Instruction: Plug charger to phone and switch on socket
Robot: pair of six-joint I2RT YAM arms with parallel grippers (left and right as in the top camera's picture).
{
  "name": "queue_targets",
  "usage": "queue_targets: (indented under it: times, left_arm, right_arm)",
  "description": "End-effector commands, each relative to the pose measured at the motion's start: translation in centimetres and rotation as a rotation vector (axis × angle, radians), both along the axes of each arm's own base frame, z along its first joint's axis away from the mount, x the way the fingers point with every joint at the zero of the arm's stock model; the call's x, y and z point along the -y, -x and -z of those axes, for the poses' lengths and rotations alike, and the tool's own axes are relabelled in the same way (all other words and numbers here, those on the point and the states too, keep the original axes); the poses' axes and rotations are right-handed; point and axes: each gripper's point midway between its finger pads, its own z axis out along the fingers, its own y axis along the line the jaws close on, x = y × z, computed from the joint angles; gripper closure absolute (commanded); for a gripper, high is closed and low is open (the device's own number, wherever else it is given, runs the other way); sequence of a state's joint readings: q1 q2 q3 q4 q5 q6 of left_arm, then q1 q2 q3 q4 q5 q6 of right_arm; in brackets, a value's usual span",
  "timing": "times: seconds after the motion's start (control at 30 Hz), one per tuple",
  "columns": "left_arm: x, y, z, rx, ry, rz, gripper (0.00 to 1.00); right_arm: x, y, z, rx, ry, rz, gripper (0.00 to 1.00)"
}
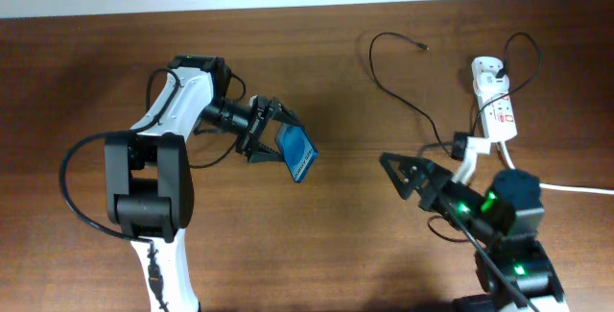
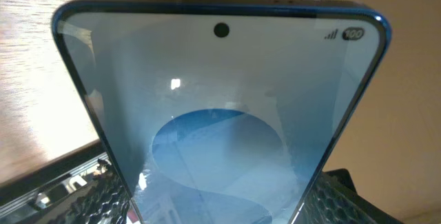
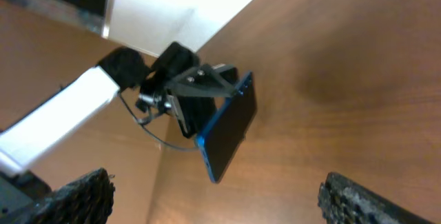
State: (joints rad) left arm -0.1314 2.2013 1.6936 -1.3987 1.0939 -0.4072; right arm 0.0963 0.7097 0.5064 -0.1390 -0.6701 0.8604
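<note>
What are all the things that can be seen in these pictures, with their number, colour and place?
phone: one, blue screen, held tilted, left of centre.
charger: one, thin black cable, looping on the table right of centre; its plug tip lies free near the top.
socket: one, white with red markings, upper right in the overhead view.
thick cord: one, white, running off the right edge.
table: one, brown wood, under everything.
left arm: one, white and black, left side.
right arm: one, black with green lights, lower right.
left gripper: one, black, shut on the phone.
right gripper: one, black, open and empty, near the socket.
</note>
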Motion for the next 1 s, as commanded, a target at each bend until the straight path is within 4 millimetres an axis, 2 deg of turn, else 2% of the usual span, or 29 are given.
queue_targets:
  times: [0.0, 0.07, 0.2, 0.37, 0.43, 0.53, 0.73, 0.77, 0.8, 0.87, 0.97]
  left_arm:
    - [0.3, -0.6, -0.8, 0.019, 0.045, -0.01, 0.39]
    - [0.4, -0.8, -0.8, 0.035, 0.047, -0.01, 0.39]
    - [0.1, -1.0, -0.2, 0.053, 0.016, -0.002, 0.37]
    - [0.1, -1.0, -0.2, 0.054, 0.016, -0.002, 0.37]
    - [0.2, -1.1, -0.1, 0.061, 0.017, -0.002, 0.36]
    - [0.2, -1.2, -0.1, 0.071, 0.018, -0.002, 0.36]
    - [0.1, -1.4, 0.3, 0.09, 0.002, 0.004, 0.37]
    - [0.1, -1.4, 0.3, 0.094, -0.001, 0.006, 0.37]
    - [0.0, -1.5, 0.4, 0.097, -0.004, 0.007, 0.37]
    - [0.3, -1.4, 0.4, 0.101, -0.003, 0.014, 0.37]
    - [1.8, -1.0, 0.5, 0.127, 0.002, 0.053, 0.37]
  right_arm:
    - [-2.3, -1.8, 1.8, 0.044, 0.117, -0.048, 0.01]
    - [-6.2, -2.3, 4.4, 0.01, 0.225, -0.061, 0.01]
    - [-11.5, -3.0, 4.9, 0.118, 0.329, 0.0, 0.01]
    - [-14.9, -5.9, 7.1, 0.139, 0.343, 0.025, 0.01]
    - [-16.4, -6.9, 7.4, 0.128, 0.343, 0.001, 0.09]
    - [-16.9, -7.4, 8.0, 0.098, 0.332, 0.009, 0.31]
    - [-16.9, -7.4, 8.1, 0.082, 0.329, 0.012, 0.41]
    - [-16.8, -7.3, 8.5, 0.071, 0.34, 0.01, 0.43]
    - [-16.8, -7.1, 8.7, 0.06, 0.345, 0.003, 0.52]
    - [-16.8, -7.0, 8.8, 0.044, 0.332, 0.006, 0.53]
    - [-16.8, -7.0, 9.0, 0.041, 0.335, 0.005, 0.54]
